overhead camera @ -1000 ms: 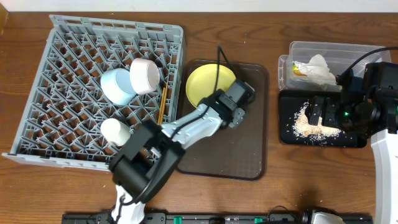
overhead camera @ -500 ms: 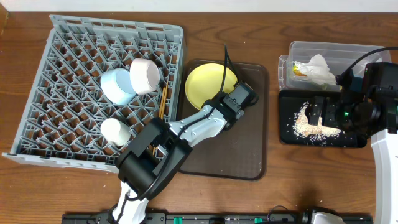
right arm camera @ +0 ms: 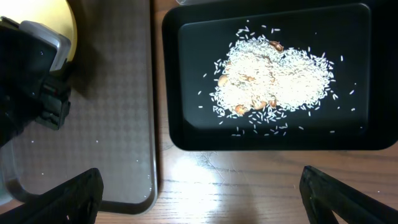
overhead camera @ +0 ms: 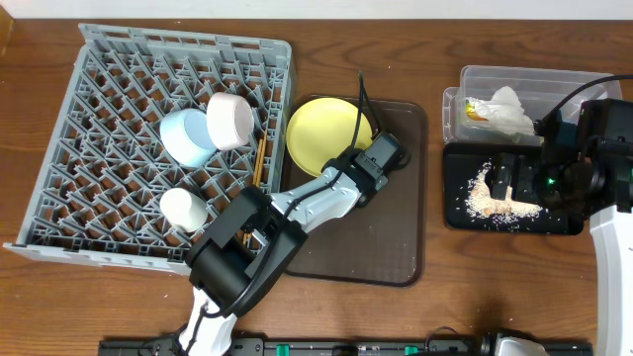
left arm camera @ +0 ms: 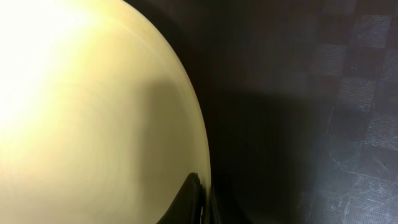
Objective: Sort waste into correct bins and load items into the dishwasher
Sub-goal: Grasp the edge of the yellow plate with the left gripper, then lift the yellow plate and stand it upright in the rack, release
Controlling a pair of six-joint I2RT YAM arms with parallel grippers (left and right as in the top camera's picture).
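My left gripper [overhead camera: 356, 166] is shut on the right rim of the yellow plate [overhead camera: 326, 133], which sits at the back of the brown serving tray [overhead camera: 396, 247] and overhangs its left edge. In the left wrist view the plate [left arm camera: 93, 112] fills the left side, with the gripper [left arm camera: 204, 202] pinching its edge. The grey rack [overhead camera: 99, 198] holds a blue bowl [overhead camera: 186, 136], a white bowl [overhead camera: 230, 121], a cup [overhead camera: 184, 210] and chopsticks [overhead camera: 257, 163]. My right gripper [right arm camera: 202, 199] hangs open above the black tray [right arm camera: 186, 130] of rice [right arm camera: 273, 81].
The clear tub [overhead camera: 475, 79] at the back right holds the napkin [overhead camera: 509, 109] and the orange-and-green wrapper [overhead camera: 477, 112]. The black tray [overhead camera: 465, 220] lies just in front of it. My left arm stretches diagonally over the brown tray's left half.
My left gripper has closed on the plate's rim. The plate has shifted left toward the rack. The right arm has stayed where it was.
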